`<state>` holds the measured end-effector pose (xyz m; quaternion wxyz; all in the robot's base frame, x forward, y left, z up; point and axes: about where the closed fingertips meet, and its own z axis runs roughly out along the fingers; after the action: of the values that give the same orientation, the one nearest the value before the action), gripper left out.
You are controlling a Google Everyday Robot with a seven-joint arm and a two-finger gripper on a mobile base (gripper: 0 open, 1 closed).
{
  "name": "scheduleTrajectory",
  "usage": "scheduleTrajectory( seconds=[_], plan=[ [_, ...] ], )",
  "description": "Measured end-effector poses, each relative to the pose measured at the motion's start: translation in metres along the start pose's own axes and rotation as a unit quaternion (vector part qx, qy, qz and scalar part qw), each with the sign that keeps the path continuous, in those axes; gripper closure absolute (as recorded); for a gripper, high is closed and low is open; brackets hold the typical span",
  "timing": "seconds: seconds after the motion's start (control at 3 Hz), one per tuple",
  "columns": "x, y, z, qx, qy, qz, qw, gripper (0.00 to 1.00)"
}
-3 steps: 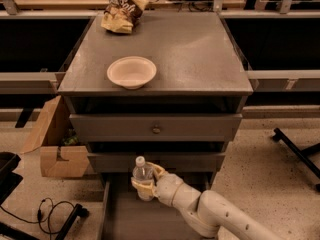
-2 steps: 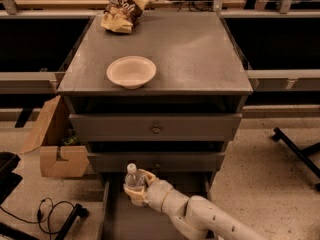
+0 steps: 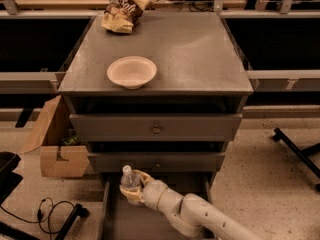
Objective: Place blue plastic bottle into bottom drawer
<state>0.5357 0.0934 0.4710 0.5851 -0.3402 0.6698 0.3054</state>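
**Blue plastic bottle leftward over bottom drawer**

Stands upright, clasped at its lower half by the jaws of the gripper, above the open drawer's left side. Hangs further left and slightly lower than a second ago. Leaves, seemingly, only lowering and release.

gripper over open bottom drawer, fingers clasping upright blue plastic bottle

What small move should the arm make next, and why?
Probably lower straight down: the gripper holds the blue plastic bottle upright over the open bottom drawer, near its left wall, apparently above the floor.
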Motion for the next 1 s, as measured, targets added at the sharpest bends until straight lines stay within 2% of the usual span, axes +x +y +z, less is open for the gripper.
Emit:
scheduleTrajectory(
  seconds=[0.33, 0.67, 1.0],
  plan=[
    [0.055, 0.013, 0.033, -0.048, -0.008, -0.050, 0.9976, 1.00],
    [0.125, 0.033, 0.077, -0.134, -0.018, -0.089, 0.9868, 1.00],
    [0.156, 0.032, 0.097, -0.181, -0.034, -0.101, 0.9776, 1.00]
  ],
)
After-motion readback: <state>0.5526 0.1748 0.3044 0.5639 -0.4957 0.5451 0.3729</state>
